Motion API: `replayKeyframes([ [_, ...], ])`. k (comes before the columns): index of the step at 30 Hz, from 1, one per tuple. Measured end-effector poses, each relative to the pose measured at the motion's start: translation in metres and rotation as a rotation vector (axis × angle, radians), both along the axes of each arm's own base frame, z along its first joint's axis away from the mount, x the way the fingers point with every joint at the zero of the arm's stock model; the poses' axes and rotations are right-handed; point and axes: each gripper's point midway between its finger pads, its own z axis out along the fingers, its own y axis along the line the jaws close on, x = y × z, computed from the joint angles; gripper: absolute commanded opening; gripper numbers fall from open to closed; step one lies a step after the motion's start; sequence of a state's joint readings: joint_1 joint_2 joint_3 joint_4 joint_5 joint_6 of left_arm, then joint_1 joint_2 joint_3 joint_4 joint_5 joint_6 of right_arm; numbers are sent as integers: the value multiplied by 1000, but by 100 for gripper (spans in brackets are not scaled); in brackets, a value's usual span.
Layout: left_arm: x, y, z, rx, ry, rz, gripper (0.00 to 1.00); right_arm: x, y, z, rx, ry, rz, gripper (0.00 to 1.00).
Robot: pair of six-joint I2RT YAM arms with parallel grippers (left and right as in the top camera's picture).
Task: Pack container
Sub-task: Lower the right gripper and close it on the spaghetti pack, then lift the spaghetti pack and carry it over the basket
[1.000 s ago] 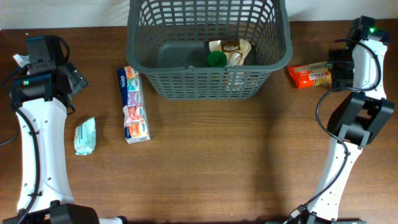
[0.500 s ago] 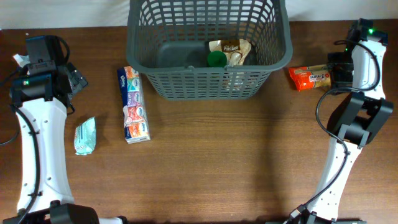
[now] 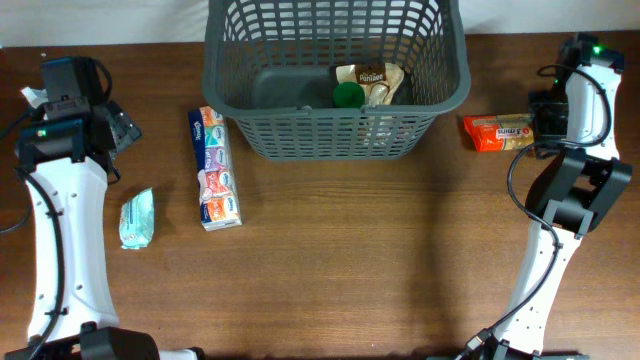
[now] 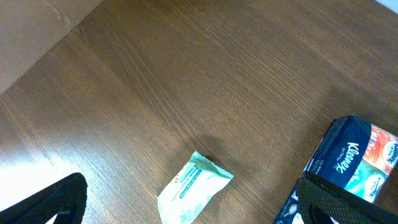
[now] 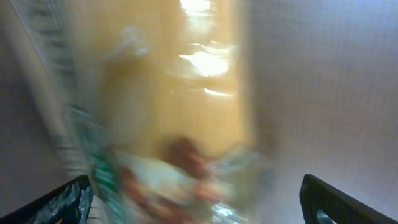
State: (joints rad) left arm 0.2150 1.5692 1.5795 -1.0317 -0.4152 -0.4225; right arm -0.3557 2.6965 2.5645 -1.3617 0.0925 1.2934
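Overhead view: the basket point(image 3: 330, 135) stood at the far middle of the wooden table point(image 3: 340, 270), its upper edge cut off by the frame. Inside it, toward the right, lay a beige pouch point(image 3: 371, 82) with a green round lid point(image 3: 348, 95) touching its left side; both were partly screened by the lattice wall. Just beside the basket's left front corner lay a long strip of tissue packs point(image 3: 215, 167), clear of the wall. A pale green wipes packet point(image 3: 137, 218) lay to the left of the strip, apart from it. An orange snack packet point(image 3: 500, 130) sat to the right of the basket, near but outside its wall, with the right gripper point(image 3: 541, 118) at its right end. Right wrist view was badly smeared: only two dark fingers point(image 5: 68, 199) at the bottom corners, spread wide, and a blur of orange and white between them; contact with the packet could not be read. The left gripper point(image 3: 120, 127) hung over bare wood at the far left, jaws wide apart and holding nothing, its two dark fingers point(image 4: 59, 199) in the bottom corners of the left wrist view, with the wipes packet and the blue end of the tissue strip below.
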Motion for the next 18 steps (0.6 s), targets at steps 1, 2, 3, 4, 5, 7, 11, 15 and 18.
replayKeyframes([
  [1, 0, 0, 0, 0, 0, 0, 100, 5, 0, -5, 2, -13, 17, 99],
  [2, 0, 0, 0, 0, 0, 0, 100, 4, 0, -8, 4, -7, 28, 99],
  [3, 0, 0, 0, 0, -1, 0, 99, 7, 1, -8, 9, -19, 44, 99],
  [4, 0, 0, 0, 0, 1, 0, 99, 8, 2, -8, 11, -21, 53, 99],
  [5, 0, 0, 0, 0, 0, 0, 99, 8, 2, -8, 11, -22, 59, 99],
  [7, 0, 0, 0, 0, 0, 0, 100, 10, 2, -7, 13, -28, 67, 99],
  [11, 0, 0, 0, 0, 0, 0, 100, 9, 2, -7, 16, -27, 69, 95],
  [15, 0, 0, 0, 0, 0, 0, 100, 5, 3, -8, 24, -11, 48, 74],
  [18, 0, 0, 0, 0, 0, 0, 100, 3, 4, -8, 30, -5, 29, 48],
])
